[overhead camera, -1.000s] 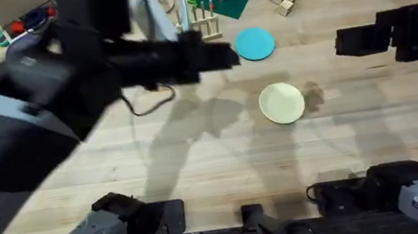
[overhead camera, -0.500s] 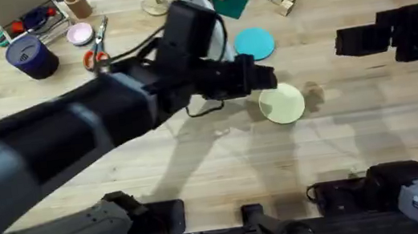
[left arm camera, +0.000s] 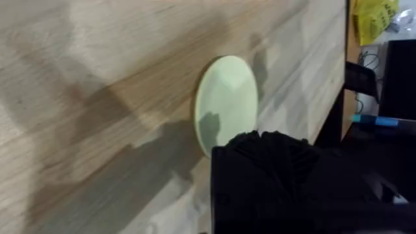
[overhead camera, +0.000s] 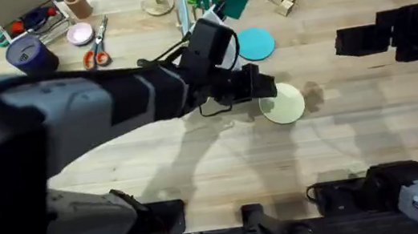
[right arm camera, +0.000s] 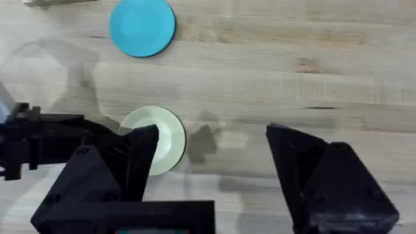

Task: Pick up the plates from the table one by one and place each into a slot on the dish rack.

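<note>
Cream plate (overhead camera: 282, 103): flat mid-bench, blue plate (overhead camera: 254, 44) beyond. Left pincer (overhead camera: 268, 87) at its rim, shut. Right pincer (right arm camera: 211, 156) open, idle. Advice: catch the rim edge, lift level.

Two plates on the tabletop (overhead camera: 200, 175): near plate (overhead camera: 284, 104) mid-table, far plate (overhead camera: 255, 44) just behind it. Dish rack (overhead camera: 189, 14) behind-left. Left hand (overhead camera: 268, 86) at near plate's left edge.
</note>
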You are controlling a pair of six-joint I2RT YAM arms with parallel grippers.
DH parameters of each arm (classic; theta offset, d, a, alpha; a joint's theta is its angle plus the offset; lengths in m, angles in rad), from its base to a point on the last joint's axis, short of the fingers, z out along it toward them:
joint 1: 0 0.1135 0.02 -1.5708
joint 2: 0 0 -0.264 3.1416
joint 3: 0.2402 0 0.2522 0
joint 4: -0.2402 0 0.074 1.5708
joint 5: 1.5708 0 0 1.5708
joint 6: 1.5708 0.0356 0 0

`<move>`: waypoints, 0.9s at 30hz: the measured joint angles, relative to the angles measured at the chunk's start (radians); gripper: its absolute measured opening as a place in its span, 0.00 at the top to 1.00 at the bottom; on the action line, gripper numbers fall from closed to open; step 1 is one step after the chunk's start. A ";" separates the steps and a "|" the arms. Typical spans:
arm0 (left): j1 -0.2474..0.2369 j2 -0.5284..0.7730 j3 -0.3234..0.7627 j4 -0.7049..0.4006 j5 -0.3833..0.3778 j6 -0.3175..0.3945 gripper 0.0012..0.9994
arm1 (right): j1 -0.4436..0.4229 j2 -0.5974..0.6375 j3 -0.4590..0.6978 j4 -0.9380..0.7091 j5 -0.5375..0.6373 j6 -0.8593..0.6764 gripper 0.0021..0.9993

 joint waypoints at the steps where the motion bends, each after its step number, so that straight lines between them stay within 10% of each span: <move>1: 0.000 0.012 0.000 0.001 0.000 0.000 0.96 | 0.000 0.000 0.000 0.000 0.000 0.000 0.00; 27: 0.000 0.188 0.000 0.123 0.059 -0.027 0.96 | 0.000 0.000 0.000 0.000 0.000 0.000 0.00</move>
